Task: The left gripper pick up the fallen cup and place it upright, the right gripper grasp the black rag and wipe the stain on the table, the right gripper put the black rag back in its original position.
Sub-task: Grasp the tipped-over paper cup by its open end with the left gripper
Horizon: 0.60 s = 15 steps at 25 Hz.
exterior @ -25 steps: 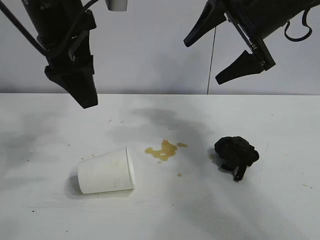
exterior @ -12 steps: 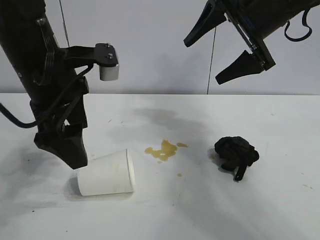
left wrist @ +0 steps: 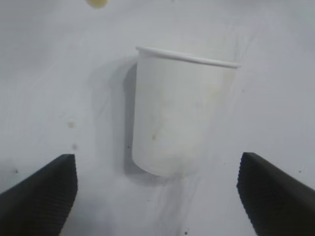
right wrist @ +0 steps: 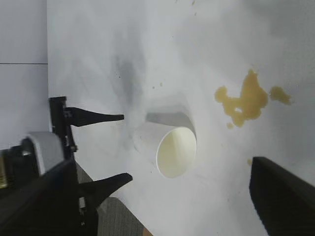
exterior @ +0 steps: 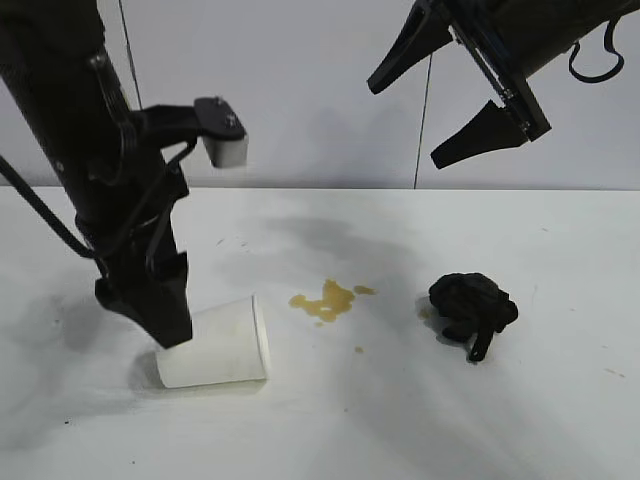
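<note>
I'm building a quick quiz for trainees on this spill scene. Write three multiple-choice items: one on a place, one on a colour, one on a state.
1. Where does the stain lie?
A. Between the cup and the black rag
B. Behind the rag, at the wall
C. Inside the cup

2. What colour is the stain?
A. Red
B. Yellow-brown
C. Blue

3. How is the cup?
A. Upright on its base
B. Lifted off the table
C. On its side on the table

Key:
1 A, the exterior view shows the splotch on the table with the cup on one side and the rag on the other.
2 B, it looks yellow-brown in the exterior and right wrist views.
3 C, its rim faces sideways, with the left gripper straddling it, jaws open; the right gripper hangs high.
</note>
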Tool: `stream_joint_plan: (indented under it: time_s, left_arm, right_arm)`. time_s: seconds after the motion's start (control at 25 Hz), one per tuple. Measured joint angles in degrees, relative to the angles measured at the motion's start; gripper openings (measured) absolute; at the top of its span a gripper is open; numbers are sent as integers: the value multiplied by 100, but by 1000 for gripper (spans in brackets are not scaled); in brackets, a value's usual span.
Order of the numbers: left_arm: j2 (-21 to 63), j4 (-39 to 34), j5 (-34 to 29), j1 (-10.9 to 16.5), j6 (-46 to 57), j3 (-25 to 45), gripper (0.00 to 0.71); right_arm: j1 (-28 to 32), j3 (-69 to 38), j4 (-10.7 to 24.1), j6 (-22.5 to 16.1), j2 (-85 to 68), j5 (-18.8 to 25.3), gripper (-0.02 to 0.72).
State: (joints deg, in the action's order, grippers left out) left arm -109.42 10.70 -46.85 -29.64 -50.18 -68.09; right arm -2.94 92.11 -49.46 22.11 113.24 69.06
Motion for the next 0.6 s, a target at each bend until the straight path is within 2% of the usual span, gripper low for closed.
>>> stream_joint_plan:
  time_s: [0.12, 0.6]
  left_arm:
    - [-321, 0, 26, 0, 13, 0, 636]
    - [-344, 389, 313, 0, 20, -523, 636]
  right_arm:
    - [0, 0, 12, 0, 0, 0, 650]
    - [0, 0, 42, 0, 0, -10, 650]
